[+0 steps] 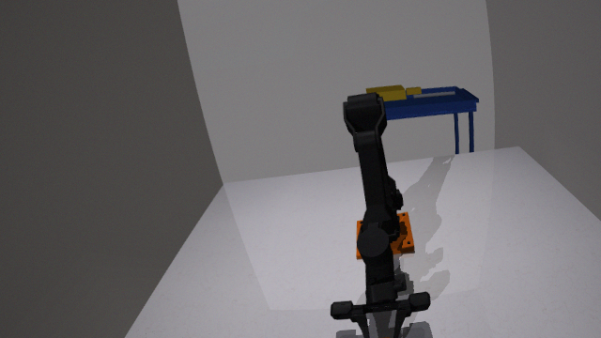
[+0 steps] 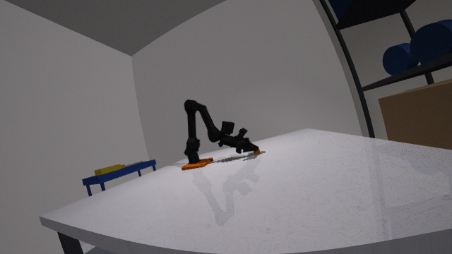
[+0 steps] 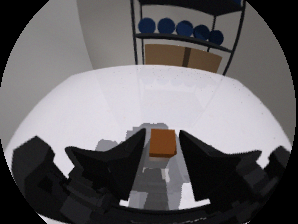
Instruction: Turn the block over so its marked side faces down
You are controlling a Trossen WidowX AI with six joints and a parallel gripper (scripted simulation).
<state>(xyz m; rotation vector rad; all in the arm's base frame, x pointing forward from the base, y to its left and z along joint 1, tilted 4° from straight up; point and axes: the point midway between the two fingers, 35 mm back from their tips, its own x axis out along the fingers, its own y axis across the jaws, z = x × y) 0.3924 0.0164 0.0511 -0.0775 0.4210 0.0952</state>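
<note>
The orange block is at the white table top, upright and level as far as I can tell. In the top view it does not show at all. The faces seen in the wrist view are plain; no mark shows, and its underside is hidden. My gripper is open, tilted low over the table, with one black finger on each side of the block. Narrow gaps show between the block and both fingertips in the wrist view.
The arm stands on its orange base plate. Beyond the table are a blue side table with yellow items, and a dark shelf rack with blue drums and brown boxes.
</note>
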